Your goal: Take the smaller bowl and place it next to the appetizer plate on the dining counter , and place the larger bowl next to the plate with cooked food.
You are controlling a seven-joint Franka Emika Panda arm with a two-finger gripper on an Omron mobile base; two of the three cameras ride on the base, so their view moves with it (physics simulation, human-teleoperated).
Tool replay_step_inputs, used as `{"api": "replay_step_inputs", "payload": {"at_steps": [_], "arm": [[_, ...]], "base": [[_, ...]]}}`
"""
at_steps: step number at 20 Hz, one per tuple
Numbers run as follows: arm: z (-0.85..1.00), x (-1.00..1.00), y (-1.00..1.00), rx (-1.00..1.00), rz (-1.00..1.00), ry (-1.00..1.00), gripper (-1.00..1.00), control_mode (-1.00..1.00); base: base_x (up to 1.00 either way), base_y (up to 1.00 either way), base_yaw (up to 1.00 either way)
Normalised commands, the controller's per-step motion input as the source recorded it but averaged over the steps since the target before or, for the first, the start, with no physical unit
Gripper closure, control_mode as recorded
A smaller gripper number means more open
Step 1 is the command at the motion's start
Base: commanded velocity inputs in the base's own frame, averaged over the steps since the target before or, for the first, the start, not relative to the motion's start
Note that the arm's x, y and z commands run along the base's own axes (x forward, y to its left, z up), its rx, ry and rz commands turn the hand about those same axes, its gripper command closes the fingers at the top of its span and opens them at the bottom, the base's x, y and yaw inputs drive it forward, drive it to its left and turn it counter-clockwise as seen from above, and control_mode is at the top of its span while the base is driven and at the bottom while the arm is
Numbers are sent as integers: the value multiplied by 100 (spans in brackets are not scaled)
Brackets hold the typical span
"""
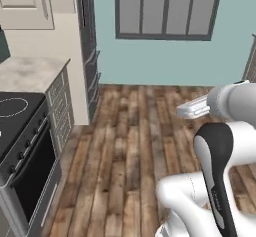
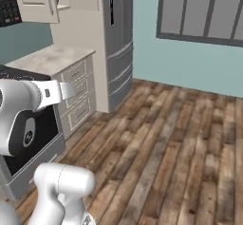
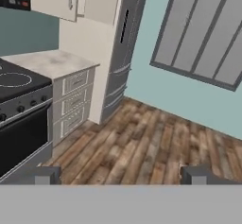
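Both grey-green bowls and the dining counter are out of view. My gripper (image 3: 120, 176) is open, its two dark fingertips (image 3: 45, 175) set wide apart with nothing between them. It hangs in the air over the wooden floor (image 3: 142, 142) and looks toward the stove and the fridge. In the left base view my white arm (image 1: 220, 146) rises at the lower right. In the right base view the arm (image 2: 23, 110) stands at the left.
A black stove (image 1: 15, 111) with an oven stands at the left. Beside it is a marble counter over drawers (image 2: 52, 58), then a tall grey fridge (image 2: 118, 43). A teal wall with a grey window (image 1: 165, 8) closes the far side.
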Motion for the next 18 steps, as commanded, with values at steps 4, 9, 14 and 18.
{"api": "replay_step_inputs", "payload": {"at_steps": [4,9,14,18], "arm": [[0,0,0,0,0,0,-100,100],[0,0,0,0,0,0,-100,100],[0,0,0,0,0,0,-100,100],[0,0,0,0,0,0,-100,100]], "base": [[100,0,35],[100,0,40],[100,0,45],[100,-12,41]]}}
